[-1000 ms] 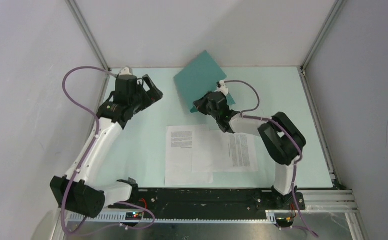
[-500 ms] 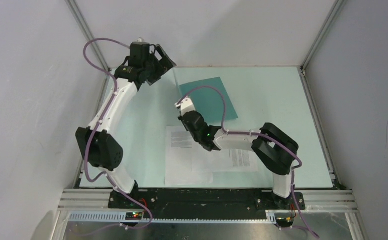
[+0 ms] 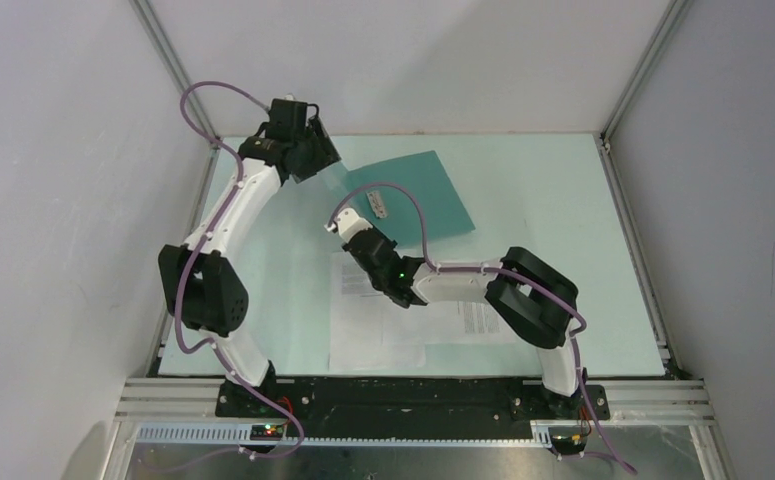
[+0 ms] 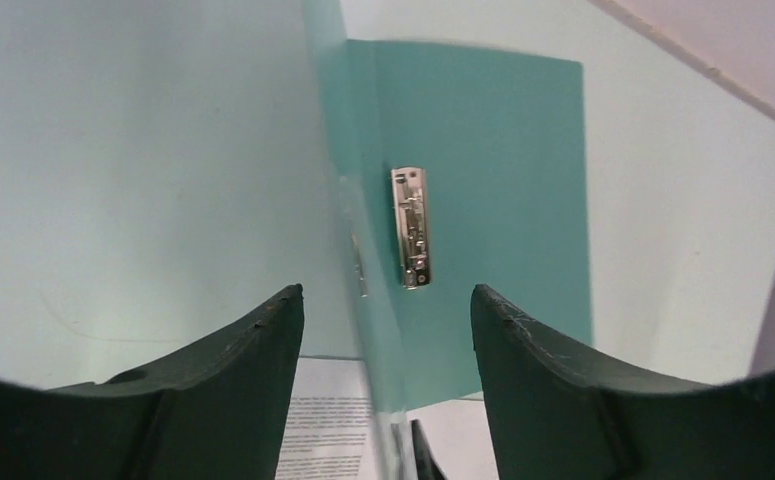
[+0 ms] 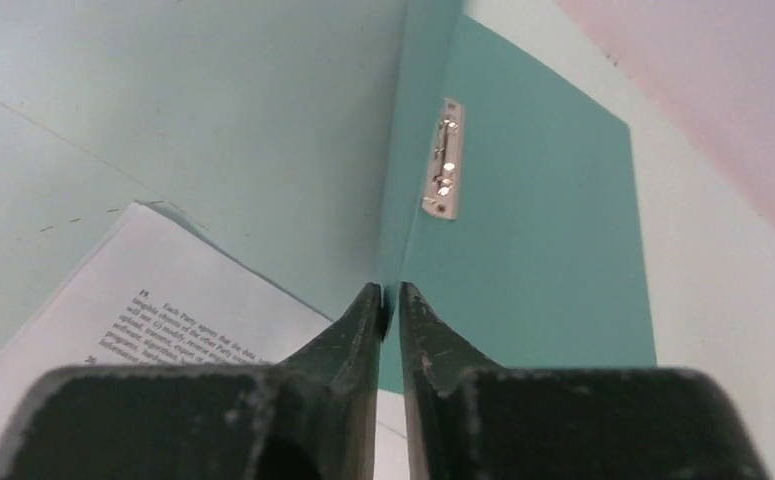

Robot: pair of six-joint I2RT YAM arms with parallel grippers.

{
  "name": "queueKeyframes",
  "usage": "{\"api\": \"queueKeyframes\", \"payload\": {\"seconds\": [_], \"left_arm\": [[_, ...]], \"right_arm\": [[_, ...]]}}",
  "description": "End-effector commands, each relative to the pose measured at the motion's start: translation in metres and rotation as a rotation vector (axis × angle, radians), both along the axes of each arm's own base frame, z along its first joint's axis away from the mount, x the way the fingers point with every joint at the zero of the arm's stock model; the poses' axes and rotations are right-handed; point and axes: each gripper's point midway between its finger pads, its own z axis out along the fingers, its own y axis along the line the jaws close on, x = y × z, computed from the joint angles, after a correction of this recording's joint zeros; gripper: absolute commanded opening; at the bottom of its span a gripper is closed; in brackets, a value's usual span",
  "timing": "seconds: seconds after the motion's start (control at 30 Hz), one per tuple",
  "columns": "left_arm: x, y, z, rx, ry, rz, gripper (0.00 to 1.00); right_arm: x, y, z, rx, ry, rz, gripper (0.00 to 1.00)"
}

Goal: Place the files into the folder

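Note:
The teal-green folder (image 3: pixel 428 185) lies open at the far middle of the table, its metal clip (image 3: pixel 379 204) showing. My right gripper (image 3: pixel 341 226) is shut on the near edge of the folder's cover and holds it up on edge; the right wrist view shows the jaws (image 5: pixel 390 292) pinching the cover beside the folder's back panel (image 5: pixel 543 230). My left gripper (image 3: pixel 325 152) hangs open above the folder's far left; the raised cover (image 4: pixel 363 300) passes between its fingers without touching. Two white printed files (image 3: pixel 378 315) lie near the front, partly under the right arm.
The pale green mat (image 3: pixel 563 200) ends at the frame's metal posts and white walls at the back and sides. The right arm's forearm (image 3: pixel 463 285) stretches low over the sheets. The black base rail (image 3: pixel 413 395) runs along the near edge.
The folder's cover has been brought up on edge. My right gripper moved left and nearer with the cover. My left arm reached to the far edge over the folder.

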Motion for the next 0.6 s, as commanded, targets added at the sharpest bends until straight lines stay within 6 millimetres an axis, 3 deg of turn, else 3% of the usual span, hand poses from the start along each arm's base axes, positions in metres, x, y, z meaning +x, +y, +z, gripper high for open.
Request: {"api": "queueKeyframes", "payload": {"seconds": [0.0, 0.07, 0.17, 0.3, 0.43, 0.47, 0.57], "left_arm": [[0.003, 0.021, -0.003, 0.125, -0.021, 0.012, 0.65], [0.004, 0.025, -0.004, 0.156, -0.022, 0.005, 0.59], [0.006, 0.027, -0.006, 0.196, -0.026, -0.016, 0.56], [0.008, 0.030, -0.017, 0.249, -0.012, -0.061, 0.52], [0.002, 0.046, -0.031, 0.294, 0.021, -0.028, 0.50], [-0.003, 0.052, -0.034, 0.304, 0.030, -0.016, 0.51], [-0.014, 0.070, -0.032, 0.340, 0.032, 0.044, 0.72]], "right_arm": [[0.005, 0.011, 0.034, 0.055, -0.062, -0.021, 0.32], [-0.001, 0.011, 0.040, 0.071, -0.050, -0.017, 0.49], [-0.013, 0.010, 0.043, 0.083, -0.008, 0.000, 0.63], [-0.033, 0.005, 0.047, 0.143, 0.082, 0.032, 0.70], [-0.056, -0.002, 0.054, 0.220, 0.159, 0.071, 0.73], [-0.065, -0.004, 0.057, 0.235, 0.181, 0.093, 0.74], [-0.079, -0.009, 0.065, 0.296, 0.235, 0.117, 0.78]]}}
